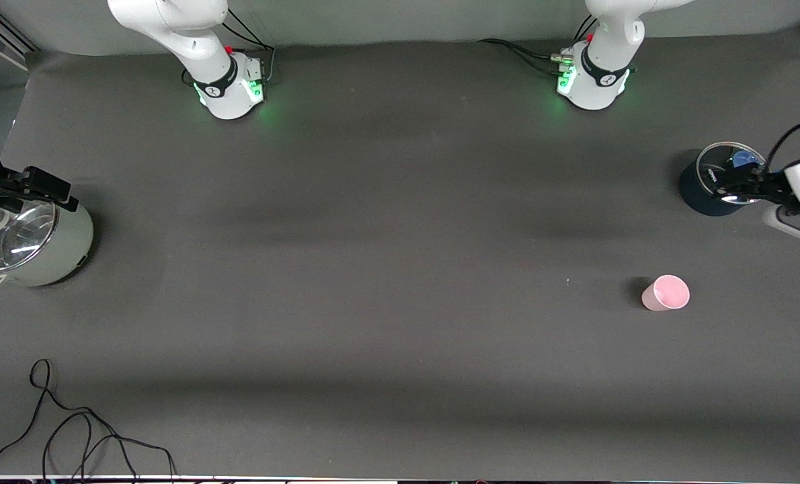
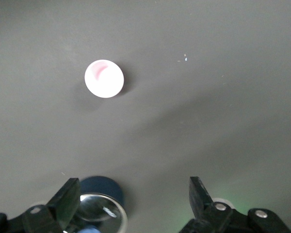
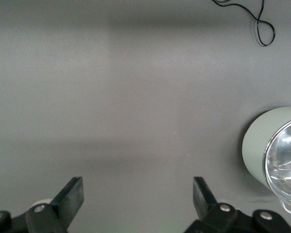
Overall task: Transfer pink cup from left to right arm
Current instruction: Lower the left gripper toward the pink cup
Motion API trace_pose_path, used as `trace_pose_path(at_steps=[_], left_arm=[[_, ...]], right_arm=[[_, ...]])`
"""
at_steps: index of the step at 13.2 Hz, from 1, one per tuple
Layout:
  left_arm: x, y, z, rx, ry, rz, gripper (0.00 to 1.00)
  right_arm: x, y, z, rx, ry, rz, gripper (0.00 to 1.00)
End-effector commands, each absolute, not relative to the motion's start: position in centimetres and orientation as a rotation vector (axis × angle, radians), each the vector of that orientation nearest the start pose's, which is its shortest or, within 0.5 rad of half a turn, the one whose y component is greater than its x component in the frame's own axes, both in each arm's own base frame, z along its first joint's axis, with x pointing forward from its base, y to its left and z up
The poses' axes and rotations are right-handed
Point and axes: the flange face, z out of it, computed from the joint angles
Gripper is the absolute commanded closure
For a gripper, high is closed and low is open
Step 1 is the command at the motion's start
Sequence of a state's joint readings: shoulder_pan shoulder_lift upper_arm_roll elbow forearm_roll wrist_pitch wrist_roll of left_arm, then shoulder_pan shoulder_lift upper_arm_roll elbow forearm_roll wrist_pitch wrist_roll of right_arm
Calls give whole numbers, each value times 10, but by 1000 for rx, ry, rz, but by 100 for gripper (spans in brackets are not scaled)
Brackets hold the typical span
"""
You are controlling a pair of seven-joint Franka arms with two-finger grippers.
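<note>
A: Location of pink cup?
B: Upright on the table, well apart from left gripper, which hangs wide open, empty, apparently over a dark pot.
A: Right gripper?
B: Wide open, empty, waiting.

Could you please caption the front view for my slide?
Pink cup stands alone on the table; both open grippers wait apart.
</note>
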State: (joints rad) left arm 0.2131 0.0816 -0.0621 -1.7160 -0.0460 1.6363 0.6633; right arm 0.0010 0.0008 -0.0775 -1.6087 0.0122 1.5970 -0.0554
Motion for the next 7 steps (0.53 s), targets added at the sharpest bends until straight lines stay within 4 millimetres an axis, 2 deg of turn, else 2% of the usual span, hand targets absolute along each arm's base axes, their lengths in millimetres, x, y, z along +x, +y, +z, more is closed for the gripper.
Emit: trace_pose_path(at_steps=[1, 4, 7], left_arm=[[577, 116, 500, -3076, 1113, 125, 0], [585, 152, 472, -3020, 1341, 48, 0], [590, 190, 420, -3033, 1569, -59, 0]], right_arm=[[553, -41, 616, -3138, -5, 7, 0], [553, -41, 616, -3138, -5, 9, 0], [553, -41, 615, -3138, -2, 14, 0]])
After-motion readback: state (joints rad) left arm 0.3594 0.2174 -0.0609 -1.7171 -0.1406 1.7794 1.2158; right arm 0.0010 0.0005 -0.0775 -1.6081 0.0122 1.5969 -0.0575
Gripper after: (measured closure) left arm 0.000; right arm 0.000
